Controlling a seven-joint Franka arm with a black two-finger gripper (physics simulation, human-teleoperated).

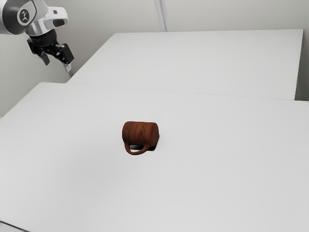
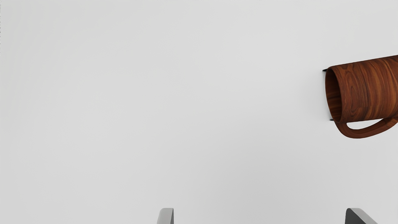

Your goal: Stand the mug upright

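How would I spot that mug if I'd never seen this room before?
Start with the white table in the exterior view's foreground. On it, a mug lies on its side, its looped handle toward the camera. Its reddish-brown wood grain sets it apart from the table and the black gripper.

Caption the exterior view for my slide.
A wood-grained mug lies on its side on a white table, the open gripper hanging clear of it.
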